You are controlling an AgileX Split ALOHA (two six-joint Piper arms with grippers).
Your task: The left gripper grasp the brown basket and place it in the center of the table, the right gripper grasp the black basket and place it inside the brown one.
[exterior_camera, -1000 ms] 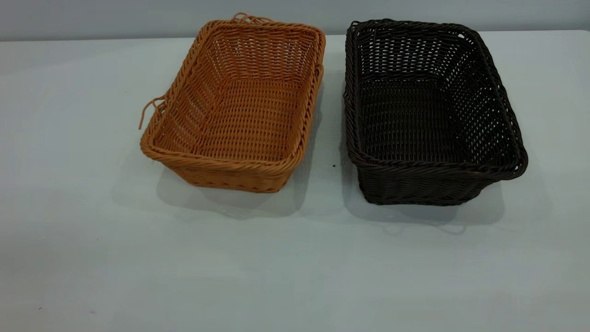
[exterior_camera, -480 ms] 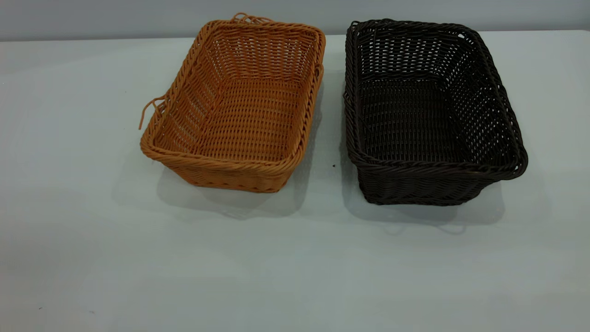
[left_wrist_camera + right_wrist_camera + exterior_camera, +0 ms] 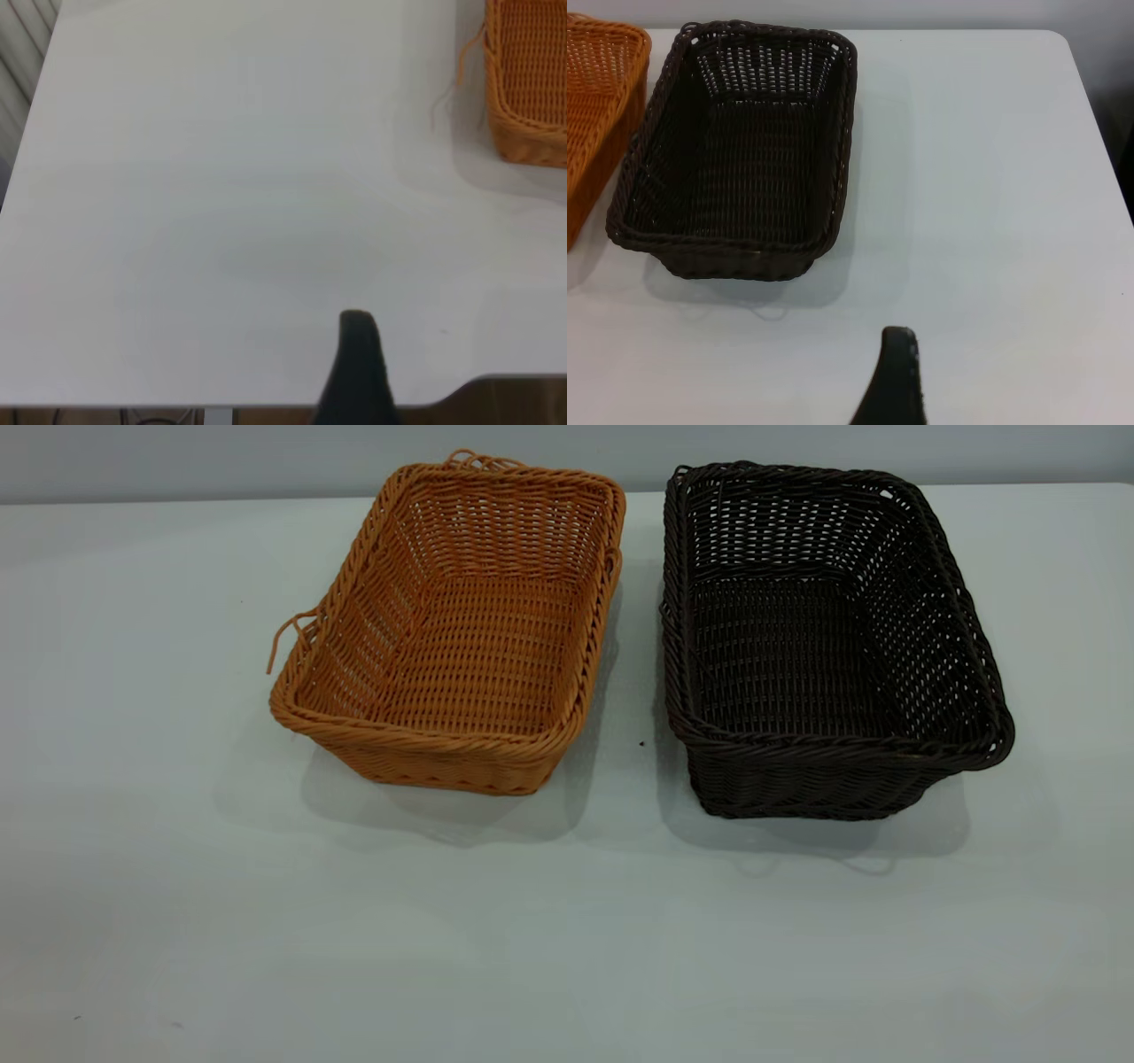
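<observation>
Item 1: the brown basket [image 3: 461, 638]. It stands upright on the table [image 3: 177, 886], left of centre in the exterior view, with loose strand ends trailing from its left side and far rim.

Item 2: the black basket [image 3: 824, 646]. It stands upright just beside the brown one, to its right, with a narrow strip of table between them; the two do not touch.

Item 3: the left gripper [image 3: 359, 367]. It is absent from the exterior view. Only the left wrist view shows it, as one dark finger above bare table near the edge, well apart from the brown basket's corner [image 3: 532, 88]. Its fingers are apart.

Item 4: the right gripper [image 3: 895, 376]. It is likewise seen only in its own wrist view, as one dark finger well short of the black basket [image 3: 740, 150]. Its fingers are apart. That view also catches a corner of the brown basket [image 3: 598, 106].
</observation>
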